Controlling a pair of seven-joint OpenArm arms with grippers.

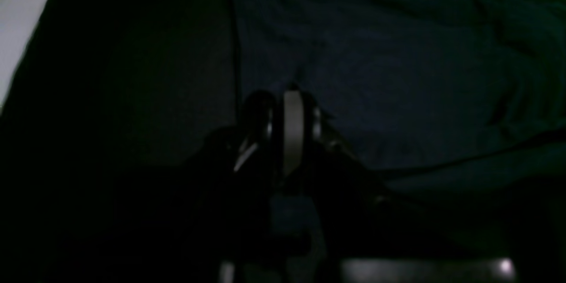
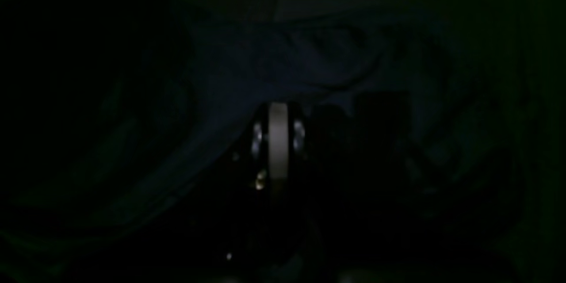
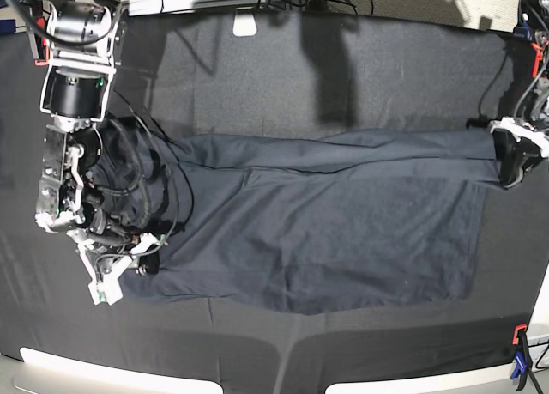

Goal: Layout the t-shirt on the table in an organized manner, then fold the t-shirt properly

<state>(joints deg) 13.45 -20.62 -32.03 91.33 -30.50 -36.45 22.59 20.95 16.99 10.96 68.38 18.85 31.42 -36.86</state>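
Stretching the t-shirt (image 3: 326,231) across the tabletop (image 3: 343,59), mid-frame, we judge the layout step unfinished; left jaws at right, right jaws at left pinch its ends; next, smoothing.

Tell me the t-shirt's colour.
Dark navy-charcoal, plain, no print; the t-shirt shows best in the base view, against the black table.
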